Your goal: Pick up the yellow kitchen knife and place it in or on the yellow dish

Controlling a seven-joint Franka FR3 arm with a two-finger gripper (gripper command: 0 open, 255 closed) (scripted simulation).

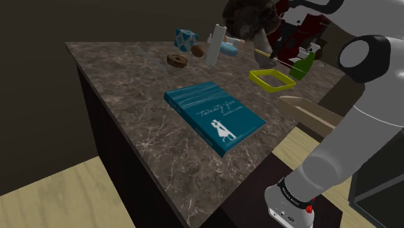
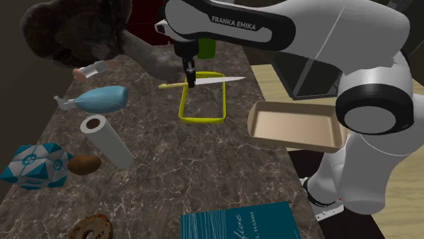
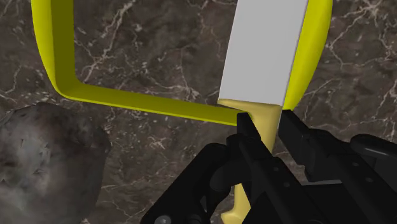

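Item 1: kitchen knife [image 2: 219, 81], pale yellow handle, flat grey blade. Position: carried level in the air, crossing over the far end of the yellow dish [image 2: 202, 120] and apart from it; in the wrist view the blade reaches out over the dish's open middle and one side of its rim. Hold: the black gripper [image 2: 191, 80] has its 2 fingers [image 3: 249, 130] closed narrowly on the handle, just behind the blade, with the rest of the handle trailing back under the hand. Handling, as judged: stiff, thin and probably light; the smooth handle looks liable to slip or pivot between the pads, so the present hold near the blade's heel, close to the likely balance point, seems the right one. Not fragile, though the tip could catch the rim if lowered tilted. Item 2: dish, a shallow yellow rectangular frame, resting on the dark marbled counter [image 2: 204, 176]. Adjacent: a tan tray [image 2: 293, 144] just beside the dish; a teal book [image 1: 213, 115] and a white roll [image 2: 109, 142] well apart.
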